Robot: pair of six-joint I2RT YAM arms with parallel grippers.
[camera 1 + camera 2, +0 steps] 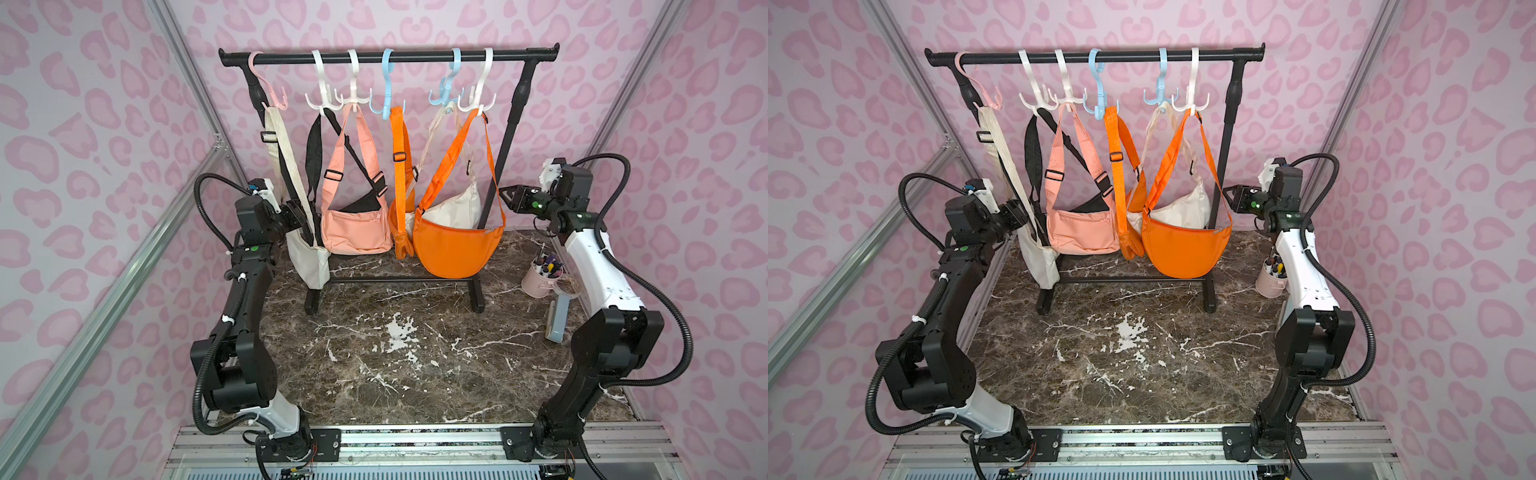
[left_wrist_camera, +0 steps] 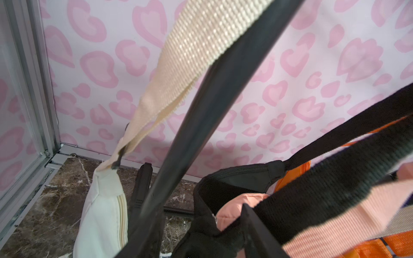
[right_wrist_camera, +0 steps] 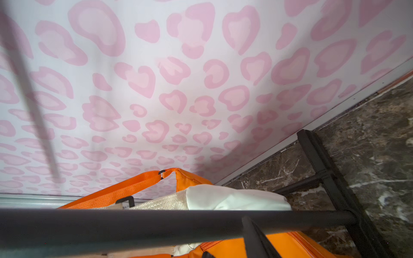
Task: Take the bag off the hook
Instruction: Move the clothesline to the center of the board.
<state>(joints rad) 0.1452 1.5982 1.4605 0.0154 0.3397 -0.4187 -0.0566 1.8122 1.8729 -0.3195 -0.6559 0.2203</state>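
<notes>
Cream bag (image 1: 307,262) not off yet: its strap (image 1: 282,141) is looped on the pink hook (image 1: 270,89) at the far-left end of the rack rail (image 1: 415,57). Bag body hangs low beside the left post (image 1: 254,85), close to the rack foot on the table (image 1: 374,353).

Left claw (image 1: 300,217) is at the strap about mid-height, right by that post. It's part open, one finger (image 2: 257,232) plain in the wrist view.

Right claw (image 1: 505,193) is at the right post (image 1: 523,89), tip touching or just beside it; grip unclear.

Peach bag (image 1: 357,232) and orange bag (image 1: 453,249) hang between the posts. Pink cup (image 1: 538,282) on the table by the right arm.
</notes>
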